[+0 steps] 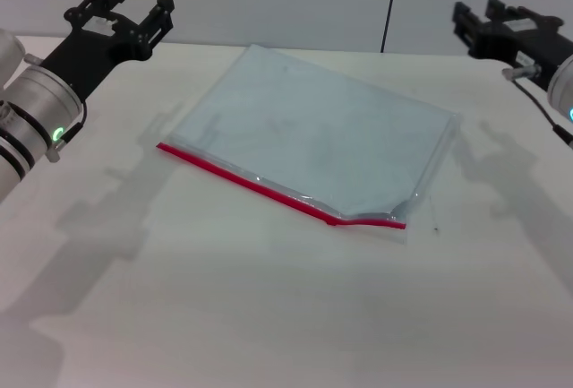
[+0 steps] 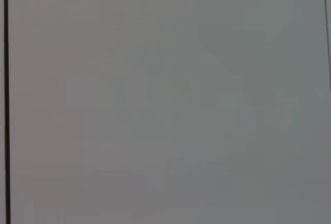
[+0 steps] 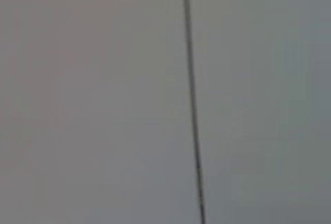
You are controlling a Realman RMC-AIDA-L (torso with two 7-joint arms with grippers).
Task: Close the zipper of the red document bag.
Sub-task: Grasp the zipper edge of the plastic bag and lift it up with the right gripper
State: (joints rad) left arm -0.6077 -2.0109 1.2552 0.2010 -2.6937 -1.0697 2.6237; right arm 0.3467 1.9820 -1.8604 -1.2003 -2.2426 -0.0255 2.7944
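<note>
The bag [image 1: 313, 133] lies mid-counter [image 1: 269, 316]: thin, limp, slippery. Pin one corner, pinch the zipper [image 1: 269, 188]. Left gripper [image 1: 134, 10] jaws spread; right gripper [image 1: 479, 25], cannot tell.

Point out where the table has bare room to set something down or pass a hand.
The table is bare on the near side of the zipper, and in strips flanking the red document bag below the raised left hand and right hand. Nowhere is crowded.

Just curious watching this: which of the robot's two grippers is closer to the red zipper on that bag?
Left, though only slightly. The left gripper hovers beyond the zipper near its left end; the right gripper hangs above the table past the red document bag, farther from the zipper's right end.
</note>
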